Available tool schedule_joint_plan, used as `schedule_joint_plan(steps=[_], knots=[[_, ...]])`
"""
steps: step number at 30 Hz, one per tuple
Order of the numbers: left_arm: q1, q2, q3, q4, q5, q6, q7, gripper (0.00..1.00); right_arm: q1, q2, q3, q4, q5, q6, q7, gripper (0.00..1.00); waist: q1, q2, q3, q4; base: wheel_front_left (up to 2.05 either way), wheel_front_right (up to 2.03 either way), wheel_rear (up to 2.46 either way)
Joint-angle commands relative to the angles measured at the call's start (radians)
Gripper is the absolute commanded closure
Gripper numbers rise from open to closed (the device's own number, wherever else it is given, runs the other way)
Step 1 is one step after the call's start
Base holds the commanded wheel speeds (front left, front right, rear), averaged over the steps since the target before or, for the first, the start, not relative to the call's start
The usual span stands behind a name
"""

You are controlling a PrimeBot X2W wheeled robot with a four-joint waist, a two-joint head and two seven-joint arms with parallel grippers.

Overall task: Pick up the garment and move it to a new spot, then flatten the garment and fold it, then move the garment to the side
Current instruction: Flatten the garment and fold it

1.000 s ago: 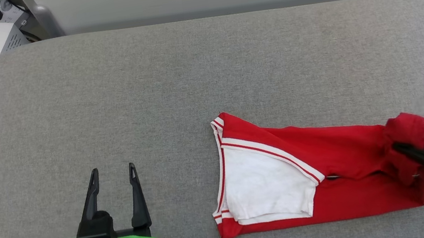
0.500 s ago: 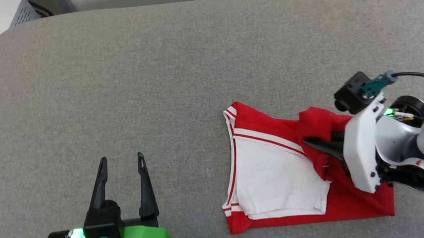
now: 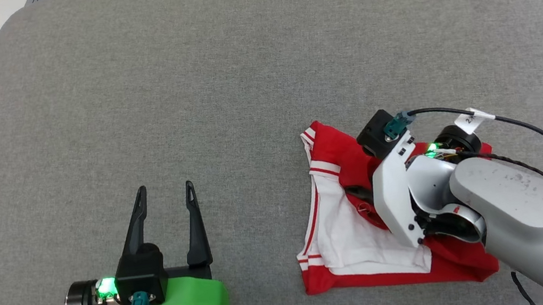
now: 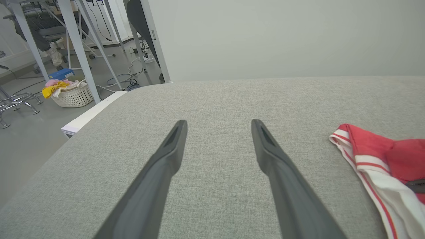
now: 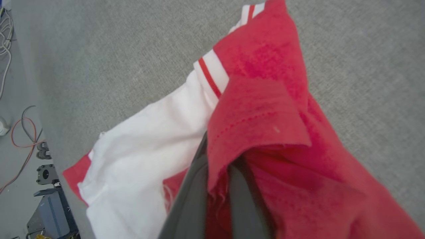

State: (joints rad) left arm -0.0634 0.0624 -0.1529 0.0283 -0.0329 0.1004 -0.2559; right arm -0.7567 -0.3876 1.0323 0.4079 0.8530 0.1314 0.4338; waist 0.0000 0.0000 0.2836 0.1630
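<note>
My head camera looks steeply down on the grey padded surface (image 3: pixel 238 71) from well above both sets of jaws. The left wrist camera sits low, facing level along the left gripper (image 4: pixel 219 122) toward the far wall (image 4: pixel 282 33). The right wrist camera peers down along the right gripper (image 5: pixel 217 166), very close. All three share the garment (image 3: pixel 337 229), right of the left jaws.

My right gripper (image 3: pixel 354 194) pinches a red fold of the garment (image 3: pixel 352 242); my left gripper (image 3: pixel 165 189) gapes well apart from it
</note>
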Motion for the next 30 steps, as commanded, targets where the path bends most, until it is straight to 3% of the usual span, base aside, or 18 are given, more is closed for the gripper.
schedule_joint_plan(steps=[1, 3, 4, 5, 6, 12, 19, 25, 26, 30], knots=[[-0.016, -0.005, 0.000, 0.004, 0.007, 0.002, -0.006, 0.00, -0.002, 0.005, 0.027, 0.030, 0.002, -0.001, -0.010, 1.00, 0.0000, 0.0000, 0.000, 0.002, 0.00, 0.00, 0.00], [-0.014, -0.006, -0.001, 0.006, 0.006, 0.003, -0.006, 0.00, -0.009, 0.003, 0.057, 0.051, -0.011, -0.001, -0.040, 1.00, 0.0000, 0.0000, -0.005, 0.000, 0.00, 0.00, 0.00], [-0.011, -0.006, 0.000, 0.008, 0.006, 0.004, -0.006, 0.00, -0.011, -0.002, 0.066, 0.054, -0.012, -0.001, -0.061, 0.81, 0.0000, 0.0000, -0.012, -0.003, 0.00, 0.00, 0.00], [-0.008, -0.007, 0.001, 0.009, 0.006, 0.004, -0.006, 0.00, -0.013, -0.007, 0.069, 0.051, -0.011, -0.001, -0.081, 0.49, 0.0000, 0.0000, -0.018, -0.005, 0.00, 0.00, 0.00], [-0.003, -0.007, 0.002, 0.011, 0.007, 0.005, -0.006, 0.00, -0.016, -0.017, 0.073, 0.039, -0.015, -0.001, -0.110, 0.00, 0.0000, 0.0000, -0.027, -0.010, 0.00, 0.00, 0.00], [0.027, -0.003, 0.016, 0.013, 0.011, 0.006, -0.006, 0.00, 0.006, -0.108, 0.014, -0.088, -0.026, -0.001, -0.277, 0.00, 0.0000, 0.0000, -0.077, -0.051, 0.00, 0.00, 0.00], [0.055, 0.007, 0.025, 0.005, 0.016, -0.001, -0.006, 0.00, 0.109, -0.182, -0.226, -0.190, -0.125, -0.001, -0.442, 0.00, 0.0000, 0.0000, -0.127, -0.107, 0.00, 0.00, 0.00], [0.072, 0.013, 0.029, -0.003, 0.018, -0.004, -0.006, 0.00, 0.270, -0.127, -0.498, -0.198, -0.288, -0.001, -0.566, 0.00, 0.0000, 0.0000, -0.156, -0.133, 0.00, 0.00, 0.00], [0.078, 0.014, 0.031, -0.005, 0.018, -0.004, -0.006, 0.00, 0.327, -0.098, -0.583, -0.203, -0.364, -0.001, -0.601, 0.00, 0.0000, 0.0000, -0.165, -0.138, 0.00, 0.00, 0.00], [0.091, 0.016, 0.033, -0.011, 0.016, -0.005, -0.006, 0.00, 0.445, -0.010, -0.748, -0.236, -0.499, -0.001, -0.654, 0.00, 0.0000, 0.0000, -0.182, -0.145, 0.00, 0.00, 0.00]])
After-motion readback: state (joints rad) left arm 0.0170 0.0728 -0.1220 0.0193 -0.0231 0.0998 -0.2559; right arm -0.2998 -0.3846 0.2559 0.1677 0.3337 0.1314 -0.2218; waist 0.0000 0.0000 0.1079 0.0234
